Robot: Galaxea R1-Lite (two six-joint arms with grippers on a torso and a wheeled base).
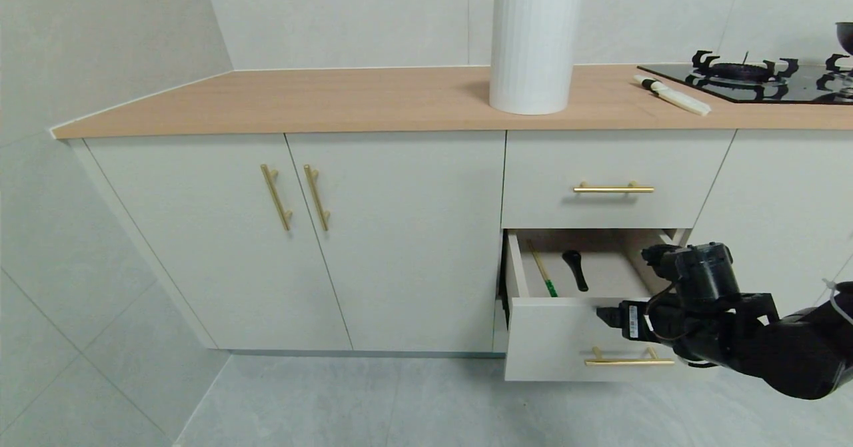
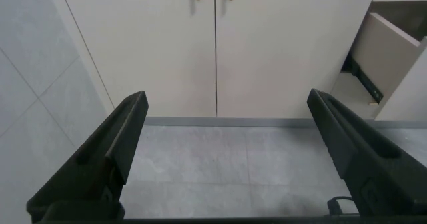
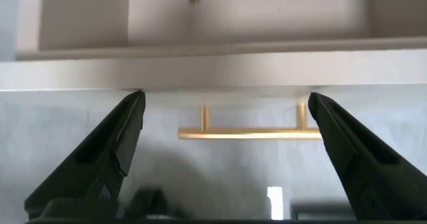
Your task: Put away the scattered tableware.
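With your right gripper (image 3: pixel 225 97) spread wide before the drawer (image 1: pixel 560 334), take the pale utensil (image 1: pixel 672 94) above it mid-length; it looks light, stiff, perhaps slick.

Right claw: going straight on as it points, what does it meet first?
Most likely the drawer front, near its handle, which sits framed between the right claw's open fingers. Depth is unclear.

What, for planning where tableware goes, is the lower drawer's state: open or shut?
Open: the lower drawer is pulled out, showing a black spoon and chopsticks inside.
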